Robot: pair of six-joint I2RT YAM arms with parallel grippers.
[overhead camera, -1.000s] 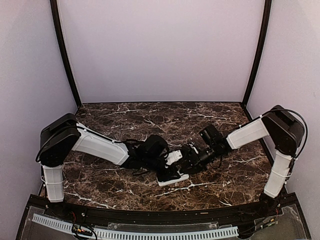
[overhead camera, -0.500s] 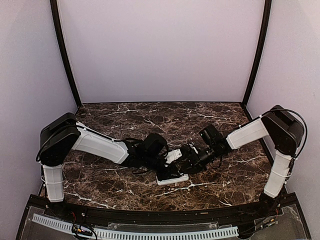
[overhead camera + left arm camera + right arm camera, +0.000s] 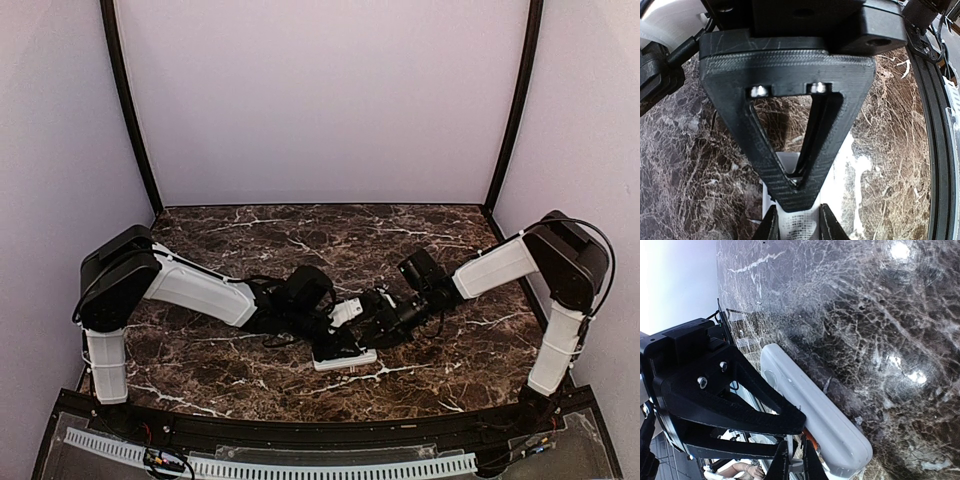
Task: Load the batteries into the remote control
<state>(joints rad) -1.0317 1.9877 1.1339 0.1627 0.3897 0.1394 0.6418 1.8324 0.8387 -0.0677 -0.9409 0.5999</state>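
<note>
The remote control (image 3: 815, 410) was clamped in the jaws of the left gripper (image 3: 799, 229), the grasp of the right gripper (image 3: 794, 466) could not be told, and loading was judged unfinished.

From above, the remote control (image 3: 348, 358) is mostly buried under both arms (image 3: 200, 290), just its 6 o'clock edge peeking out. The left gripper (image 3: 798, 226) and right gripper (image 3: 794, 466) are both chopped off at 6 o'clock, grip unreadable.
</note>
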